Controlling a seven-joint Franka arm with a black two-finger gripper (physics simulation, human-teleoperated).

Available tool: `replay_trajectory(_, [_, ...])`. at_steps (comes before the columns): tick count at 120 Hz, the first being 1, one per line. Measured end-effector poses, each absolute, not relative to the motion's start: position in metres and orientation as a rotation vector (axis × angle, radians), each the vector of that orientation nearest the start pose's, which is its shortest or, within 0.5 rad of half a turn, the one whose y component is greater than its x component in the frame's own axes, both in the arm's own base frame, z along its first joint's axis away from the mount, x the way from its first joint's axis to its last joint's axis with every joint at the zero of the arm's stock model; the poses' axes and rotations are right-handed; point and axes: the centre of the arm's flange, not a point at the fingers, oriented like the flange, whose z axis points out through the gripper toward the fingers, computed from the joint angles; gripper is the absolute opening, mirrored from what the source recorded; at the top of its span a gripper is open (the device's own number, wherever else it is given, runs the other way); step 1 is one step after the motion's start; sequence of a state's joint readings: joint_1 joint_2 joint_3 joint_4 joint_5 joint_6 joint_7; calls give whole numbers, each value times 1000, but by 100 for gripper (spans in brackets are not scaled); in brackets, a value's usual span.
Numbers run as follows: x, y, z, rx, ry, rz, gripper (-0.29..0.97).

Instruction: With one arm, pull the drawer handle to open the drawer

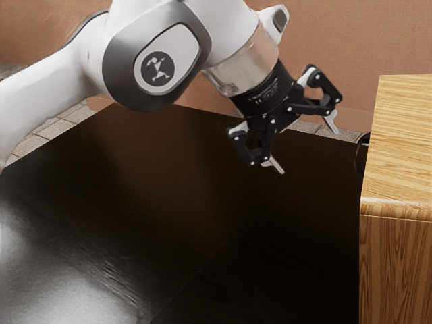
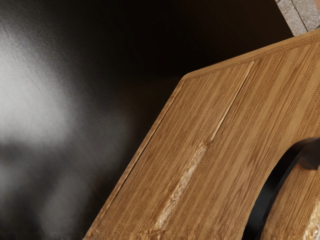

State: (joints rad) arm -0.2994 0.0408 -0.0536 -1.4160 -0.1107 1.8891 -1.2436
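A wooden cabinet [image 1: 398,202] stands on the dark table at the exterior view's right. Its drawer front [image 2: 225,150] faces my hand, with a vertical seam and light grain. A black curved handle [image 2: 277,192] sticks out from that front; in the exterior view the handle [image 1: 362,156] shows as a dark arc at the cabinet's left face. My gripper [image 1: 307,148] hovers above the table, a short way to the left of the handle, tilted toward it. Its two fingers stand wide apart with nothing between them.
The glossy black table [image 1: 169,223] stretches under the arm and in front of the cabinet. A tan wall [image 1: 378,34] and a tiled floor [image 1: 47,128] lie behind it.
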Motion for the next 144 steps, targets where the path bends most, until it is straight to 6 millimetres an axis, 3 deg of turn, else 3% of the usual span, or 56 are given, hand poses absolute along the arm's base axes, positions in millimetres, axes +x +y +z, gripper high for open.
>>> replay_trajectory(6, [554,-220,709,-3169,-1540,-384,68])
replay_trajectory(12, [558,-212,708,-3155,-1588,-389,68])
replay_trajectory(32, [590,-131,702,-2994,-1863,-431,68])
replay_trajectory(41, [598,-115,697,-2951,-1924,-431,68])
replay_trajectory(67, [591,-165,695,-3024,-1853,-418,68])
replay_trajectory(89, [598,-162,685,-2996,-1888,-407,68])
replay_trajectory(110, [596,-185,680,-3026,-1850,-394,68])
replay_trajectory(144, [596,-198,674,-3032,-1835,-383,68])
